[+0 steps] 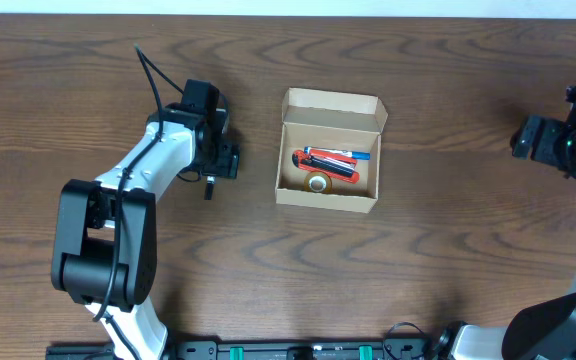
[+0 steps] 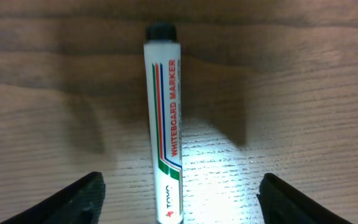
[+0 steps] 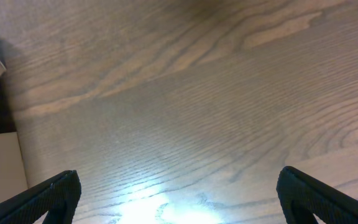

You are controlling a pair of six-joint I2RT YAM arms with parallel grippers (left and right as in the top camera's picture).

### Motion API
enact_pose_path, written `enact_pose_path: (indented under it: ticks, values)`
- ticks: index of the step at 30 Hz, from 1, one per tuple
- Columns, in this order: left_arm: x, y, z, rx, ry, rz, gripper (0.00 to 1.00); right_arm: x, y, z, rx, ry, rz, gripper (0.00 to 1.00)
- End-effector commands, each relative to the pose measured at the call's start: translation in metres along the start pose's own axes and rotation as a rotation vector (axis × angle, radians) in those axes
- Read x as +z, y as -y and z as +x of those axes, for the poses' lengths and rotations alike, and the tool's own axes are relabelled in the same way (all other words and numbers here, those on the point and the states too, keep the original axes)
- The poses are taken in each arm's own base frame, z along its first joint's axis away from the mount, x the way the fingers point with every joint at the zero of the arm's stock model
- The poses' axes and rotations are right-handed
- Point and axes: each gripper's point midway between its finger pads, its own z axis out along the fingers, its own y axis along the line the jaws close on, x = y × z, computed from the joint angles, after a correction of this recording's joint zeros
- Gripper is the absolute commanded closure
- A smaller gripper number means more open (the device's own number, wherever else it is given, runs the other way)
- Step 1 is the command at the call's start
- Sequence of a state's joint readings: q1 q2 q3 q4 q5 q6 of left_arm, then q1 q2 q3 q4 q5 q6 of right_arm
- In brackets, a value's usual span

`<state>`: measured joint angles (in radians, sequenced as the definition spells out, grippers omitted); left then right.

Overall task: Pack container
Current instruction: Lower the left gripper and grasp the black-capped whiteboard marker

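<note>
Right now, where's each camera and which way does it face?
Overhead: above the table, facing straight down at the open box; both arms, left gripper and right gripper show.
Left wrist: on the left arm, facing down at a marker between its open fingers.
Right wrist: on the right arm, facing down at bare wood; its fingers show.
Shared: the box, overhead and at right wrist's left edge.
</note>
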<state>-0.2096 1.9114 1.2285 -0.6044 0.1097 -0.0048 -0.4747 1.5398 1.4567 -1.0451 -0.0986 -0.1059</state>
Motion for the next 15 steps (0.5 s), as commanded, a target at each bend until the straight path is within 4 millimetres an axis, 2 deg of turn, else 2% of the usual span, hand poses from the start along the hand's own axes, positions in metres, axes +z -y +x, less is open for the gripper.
enact_pose_path:
  ticks: [1, 2, 5, 9, 11, 12, 15]
  values:
    - [0.0052, 0.0006, 0.0085, -0.027, -0.020, 0.020, 0.25, 0.0043, 0.0029, 0.0082, -0.001, -0.016, 0.010, 0.01]
    - [0.0057, 0.0004, 0.0093, -0.029, -0.022, 0.019, 0.26, 0.0064, 0.0028, 0.0105, -0.001, -0.023, 0.009, 0.01]
    - [0.0059, 0.0003, 0.0098, -0.028, -0.023, 0.019, 0.41, 0.0124, 0.0028, 0.0161, 0.001, -0.037, 0.007, 0.01]
    - [0.0058, 0.0002, 0.0094, -0.029, -0.022, 0.018, 0.49, 0.0137, 0.0028, 0.0158, 0.005, -0.034, 0.007, 0.01]
    - [0.0060, -0.0006, 0.0096, -0.029, -0.023, 0.014, 0.46, 0.0137, 0.0029, 0.0151, 0.004, -0.031, 0.007, 0.01]
    - [0.0060, -0.0010, 0.0096, -0.029, -0.022, 0.011, 0.40, 0.0137, 0.0029, 0.0153, 0.004, -0.031, 0.007, 0.01]
    - [0.0060, -0.0016, 0.0097, -0.028, -0.023, 0.008, 0.38, 0.0137, 0.0028, 0.0152, 0.004, -0.031, 0.007, 0.01]
